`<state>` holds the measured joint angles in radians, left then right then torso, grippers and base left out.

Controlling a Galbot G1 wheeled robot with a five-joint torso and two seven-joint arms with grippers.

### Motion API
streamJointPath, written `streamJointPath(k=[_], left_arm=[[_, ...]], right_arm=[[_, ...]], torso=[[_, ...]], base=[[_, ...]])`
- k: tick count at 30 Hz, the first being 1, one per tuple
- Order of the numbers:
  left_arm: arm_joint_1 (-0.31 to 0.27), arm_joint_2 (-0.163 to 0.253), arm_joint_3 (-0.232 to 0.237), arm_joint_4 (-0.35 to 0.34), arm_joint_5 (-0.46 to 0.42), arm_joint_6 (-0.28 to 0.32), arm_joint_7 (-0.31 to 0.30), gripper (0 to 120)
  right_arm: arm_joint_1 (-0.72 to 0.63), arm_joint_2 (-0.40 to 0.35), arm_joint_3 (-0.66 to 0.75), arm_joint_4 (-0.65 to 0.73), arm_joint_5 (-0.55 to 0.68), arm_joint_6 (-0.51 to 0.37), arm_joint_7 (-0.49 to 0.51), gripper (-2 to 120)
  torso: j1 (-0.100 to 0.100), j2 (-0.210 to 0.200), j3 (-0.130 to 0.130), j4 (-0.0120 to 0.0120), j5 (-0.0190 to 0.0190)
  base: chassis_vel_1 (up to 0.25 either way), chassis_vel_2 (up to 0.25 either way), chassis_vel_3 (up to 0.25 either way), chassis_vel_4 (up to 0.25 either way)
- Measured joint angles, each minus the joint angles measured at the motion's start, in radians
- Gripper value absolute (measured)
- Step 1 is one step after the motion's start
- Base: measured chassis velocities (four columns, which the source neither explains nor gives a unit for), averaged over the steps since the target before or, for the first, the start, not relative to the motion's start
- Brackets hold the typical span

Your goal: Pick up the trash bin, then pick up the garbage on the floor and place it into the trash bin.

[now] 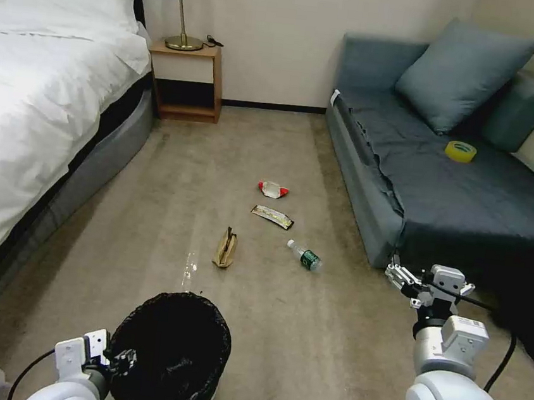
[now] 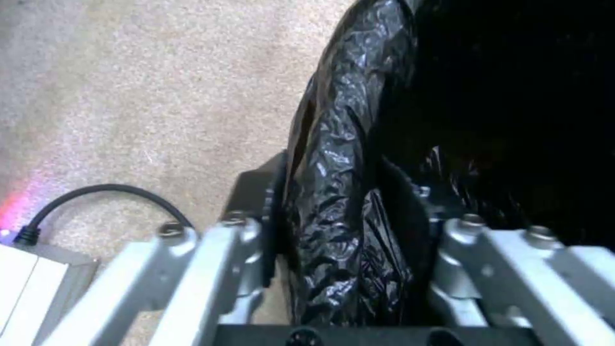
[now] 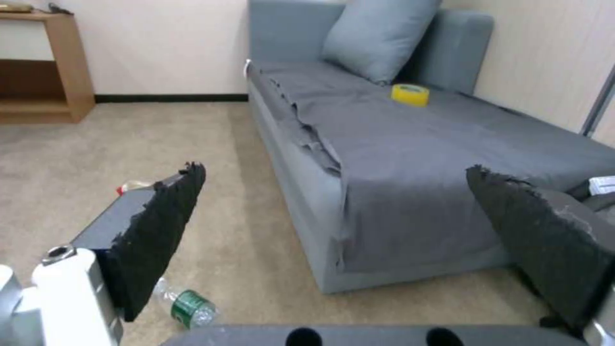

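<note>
L gripper [image 2: 349,230]: jaws straddle the bin [image 1: 168,349] rim, one finger outside on the carpet side, one inside against the black liner, closing on the wall and bag between them. In head view the L gripper [image 1: 115,357] sits at the bin's 9 o'clock edge, low at the robot's L.

R gripper [image 3: 333,211]: jaws spread wide, nothing between the pads. Held off the floor at the robot's R, by the near corner of the sofa [image 1: 471,196]; head view shows it there too [image 1: 402,279].

Bin: upright, mouth up, at approx 7 o'clock of the litter cluster, near the robot. Can't tell if it's gripped or lifted off the carpet yet.

Progress (judgement): step 1 underway, grip on the rim being made. All 5 litter pcs lie on the floor, none in the bin. So 5 picks + 5 drops are left.

Litter, head view, taking the wrapper as clock centre:
- Wrapper [image 1: 272,216]: flat, long axis approx 10–4 o'clock.
- Packet [image 1: 272,190]: at 12, just beyond the wrapper; crushed, no clear axis, red tips to the sides.
- Paper bag [image 1: 225,248]: at approx 7–8, lying on its side, long axis near 12–6, slightly tilted.
- Bottle [image 1: 304,255]: at approx 4–5, on its side, long axis approx 10–4, cap end to 10, green-label end to 4. It lies nearest the R gripper; the R wrist view has it [image 3: 186,307] just below the L pad.
- Clear plastic piece: just beyond the bin.

Tape roll [image 1: 461,151] on the sofa seat, well apart from the litter.
</note>
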<state>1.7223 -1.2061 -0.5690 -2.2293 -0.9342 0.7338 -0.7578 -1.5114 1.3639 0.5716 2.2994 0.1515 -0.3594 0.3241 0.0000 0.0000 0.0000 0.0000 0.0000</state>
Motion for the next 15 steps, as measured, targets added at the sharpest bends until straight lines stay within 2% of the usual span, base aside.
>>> streamJointPath(k=[3,5,7,8,10,15], left_arm=[[-0.002,-0.001,0.0,0.004,-0.006,0.001,-0.001,28],[-0.003,-0.001,0.0,0.008,-0.014,0.001,-0.003,18],[-0.003,-0.001,-0.001,0.009,-0.018,0.001,-0.005,15],[-0.005,-0.001,-0.003,0.009,-0.025,0.001,-0.005,8],[-0.006,-0.002,-0.005,0.008,-0.03,0.001,-0.005,4],[-0.008,-0.009,-0.016,0.0,-0.034,-0.001,-0.005,3]], right_arm=[[0.0,0.0,0.0,-0.003,-0.001,0.002,0.001,100],[0.0,0.0,0.0,-0.004,-0.001,0.002,0.001,100],[-0.001,0.0,0.0,-0.004,-0.001,0.002,0.001,100],[0.0,0.0,-0.001,-0.005,-0.001,0.003,0.001,100],[0.002,0.0,-0.001,-0.005,0.0,0.003,0.002,100],[0.002,0.0,-0.002,-0.007,0.001,0.009,0.005,100]], torso=[[0.0,0.0,0.0,0.0,0.0],[0.0,0.0,0.0,0.0,0.0],[0.0,0.0,0.0,0.0,0.0],[0.0,0.0,0.0,0.0,0.0001],[0.0,0.0,0.0,-0.0001,0.0001],[0.0,0.0,0.0,0.0,-0.0001]], base=[[0.0,0.0,0.0,0.0],[0.0,0.0,0.0,0.0],[0.0,0.0,0.0,0.0],[0.0,0.0,0.0,0.0],[0.0,0.0,0.0,0.0],[0.0,0.0,0.0,0.0]])
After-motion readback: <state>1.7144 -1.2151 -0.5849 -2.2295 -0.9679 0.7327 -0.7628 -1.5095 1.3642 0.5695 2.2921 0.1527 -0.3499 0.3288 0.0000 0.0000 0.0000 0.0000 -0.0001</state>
